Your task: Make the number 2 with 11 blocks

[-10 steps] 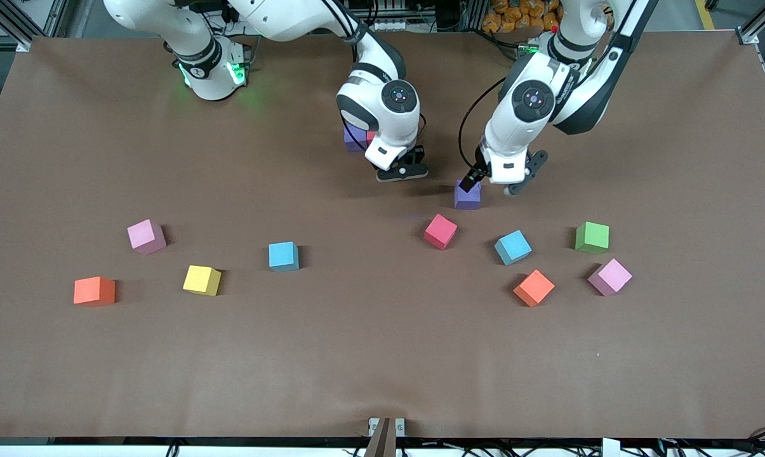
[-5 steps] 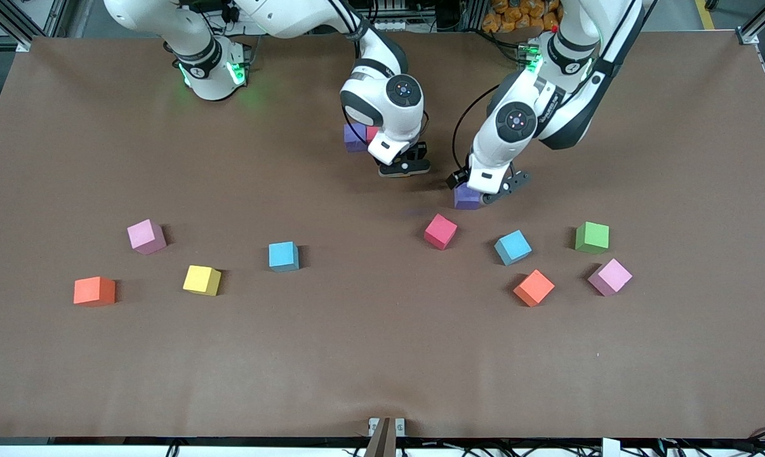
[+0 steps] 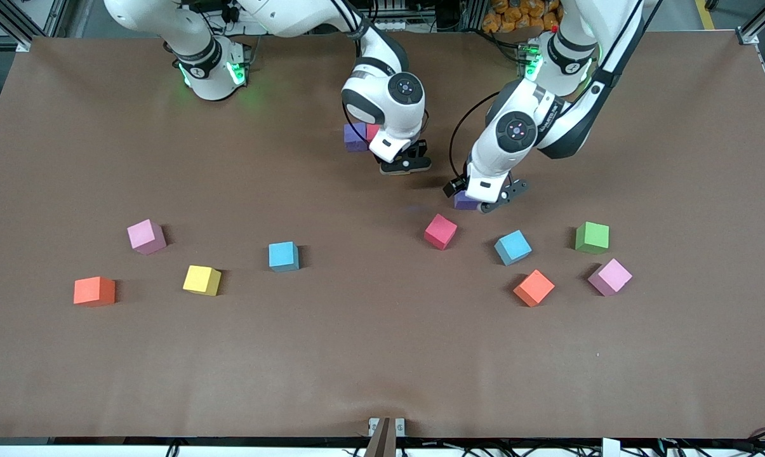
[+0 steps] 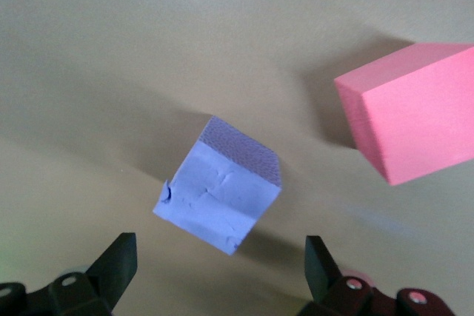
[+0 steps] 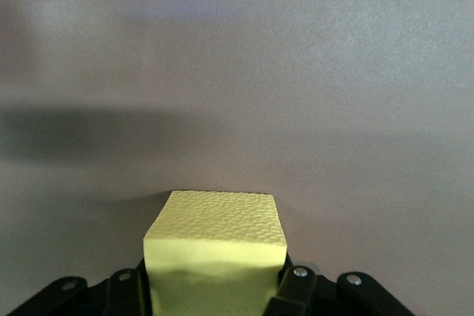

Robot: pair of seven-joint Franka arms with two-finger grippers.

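Note:
My left gripper (image 3: 482, 198) is open and low over a purple block (image 3: 463, 202). In the left wrist view that purple block (image 4: 218, 196) lies tilted just ahead of the two spread fingers (image 4: 118, 264), untouched, with a red block (image 4: 415, 120) beside it. My right gripper (image 3: 404, 164) is shut on a yellow block (image 5: 215, 246), which the hand hides in the front view. It hangs right beside a purple block (image 3: 355, 136) and a red block (image 3: 372, 131) that touch each other; of the number 2 only this pair shows.
Loose blocks lie nearer the front camera: pink (image 3: 146, 236), orange (image 3: 94, 291), yellow (image 3: 201, 280) and light blue (image 3: 283, 256) toward the right arm's end. Red (image 3: 440, 231), light blue (image 3: 512, 247), orange (image 3: 534, 287), pink (image 3: 609, 277) and a green cube (image 3: 592, 237) lie toward the left arm's end.
My left gripper has swung in and down from beside the purple block to over it. The right gripper, with its yellow block, has crept slightly toward the purple and red pair.

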